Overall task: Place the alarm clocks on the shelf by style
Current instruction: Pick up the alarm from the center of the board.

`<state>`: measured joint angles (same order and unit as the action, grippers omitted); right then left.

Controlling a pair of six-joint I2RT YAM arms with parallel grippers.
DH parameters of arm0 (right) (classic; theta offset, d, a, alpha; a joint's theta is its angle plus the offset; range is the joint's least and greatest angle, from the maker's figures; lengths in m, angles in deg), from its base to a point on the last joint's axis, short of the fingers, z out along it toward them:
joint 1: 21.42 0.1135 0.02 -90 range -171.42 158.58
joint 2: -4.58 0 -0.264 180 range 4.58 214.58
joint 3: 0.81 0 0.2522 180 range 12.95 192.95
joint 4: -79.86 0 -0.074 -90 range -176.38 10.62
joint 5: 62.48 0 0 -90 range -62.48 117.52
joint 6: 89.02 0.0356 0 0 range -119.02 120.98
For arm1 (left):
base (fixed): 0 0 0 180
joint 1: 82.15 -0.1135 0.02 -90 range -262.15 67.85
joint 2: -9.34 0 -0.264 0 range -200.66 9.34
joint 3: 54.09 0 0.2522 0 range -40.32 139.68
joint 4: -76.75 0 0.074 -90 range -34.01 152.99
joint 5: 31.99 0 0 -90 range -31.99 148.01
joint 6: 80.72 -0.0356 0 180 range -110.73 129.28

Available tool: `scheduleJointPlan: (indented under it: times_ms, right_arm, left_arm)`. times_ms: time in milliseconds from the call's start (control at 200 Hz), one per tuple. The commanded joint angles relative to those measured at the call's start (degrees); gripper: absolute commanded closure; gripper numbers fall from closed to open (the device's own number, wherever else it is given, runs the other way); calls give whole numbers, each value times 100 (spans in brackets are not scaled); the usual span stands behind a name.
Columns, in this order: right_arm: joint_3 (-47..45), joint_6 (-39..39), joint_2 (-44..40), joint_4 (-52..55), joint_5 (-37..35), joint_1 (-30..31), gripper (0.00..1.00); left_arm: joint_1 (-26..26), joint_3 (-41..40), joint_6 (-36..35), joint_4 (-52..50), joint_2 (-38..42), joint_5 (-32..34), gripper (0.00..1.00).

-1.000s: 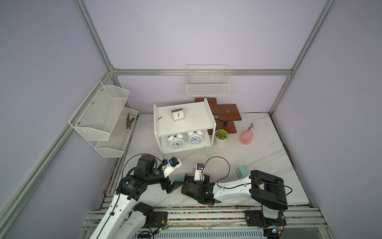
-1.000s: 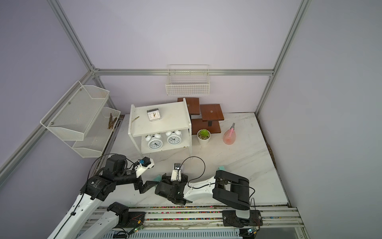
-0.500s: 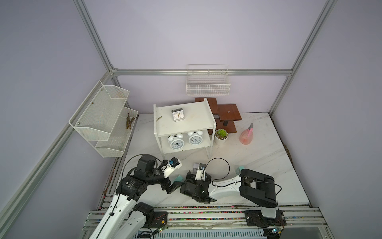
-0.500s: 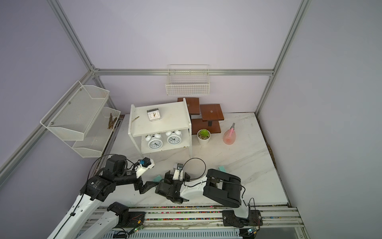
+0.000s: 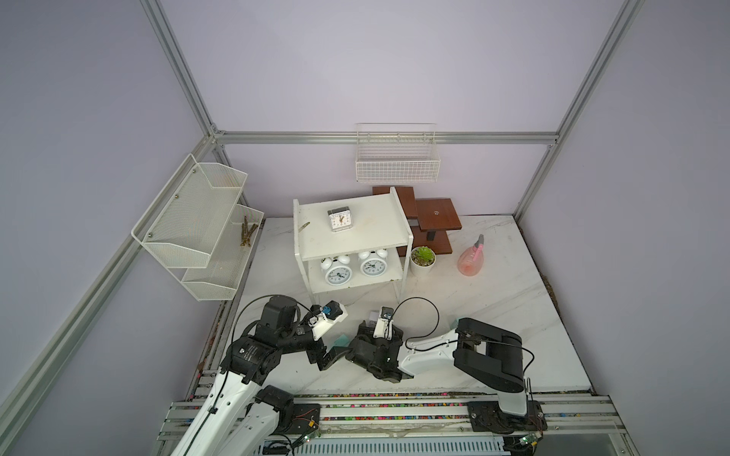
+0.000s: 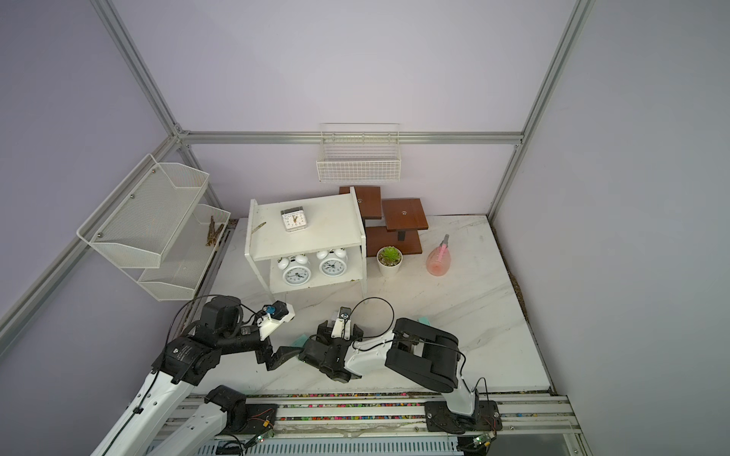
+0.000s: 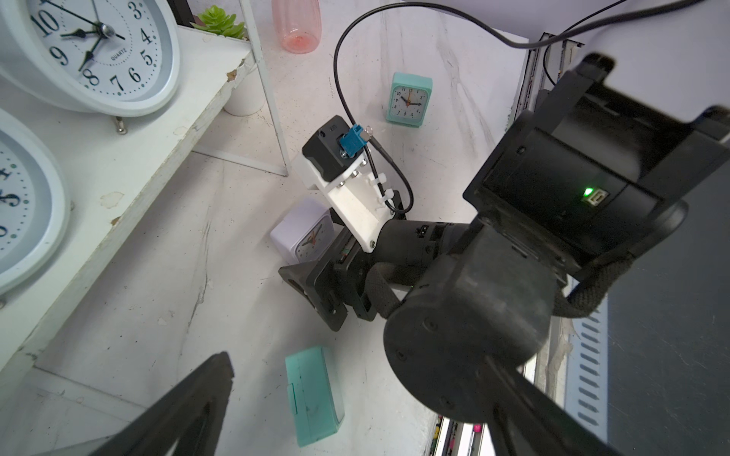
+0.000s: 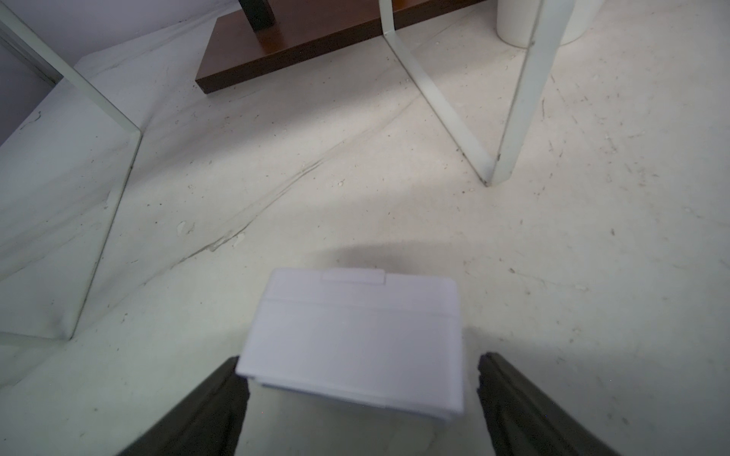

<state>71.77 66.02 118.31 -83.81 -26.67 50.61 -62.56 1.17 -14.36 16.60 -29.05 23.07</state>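
Straddling a white square alarm clock [image 8: 355, 339], the right gripper [image 8: 357, 361] is standing with jaws parted: one finger [image 8: 205, 402] is touching its corner, the other sitting clear, nothing clamped. Left gripper [image 6: 281, 356] is hovering, jaws spread wide, empty; a mint-green square clock [image 7: 314, 395] is standing near its jaws. A second mint-green clock [image 7: 409, 100] is standing upright well right of the right jaws. Ahead, the white two-tier shelf [image 5: 379, 225] is carrying round white twin-bell clocks [image 5: 338, 272] below, a silver-grey square clock [image 5: 340, 219] on top.
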Motion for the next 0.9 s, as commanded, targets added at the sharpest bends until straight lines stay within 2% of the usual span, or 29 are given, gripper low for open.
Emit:
scheduleJointPlan:
  times_ms: [0,850,865,895]
  right_arm:
    - [80,-184,169,-108,-205,-27,8]
    - [199,-314,325,29,-539,-43,32]
    - [199,-322,321,30,-540,-41,37]
    - [195,-337,309,29,-533,-40,39]
  left_arm:
    - [16,-38,-97,16,48,-110,0]
    - [14,-48,-120,16,53,-109,0]
    - [14,-48,-123,16,51,-117,0]
    - [18,-54,-121,16,52,-118,0]
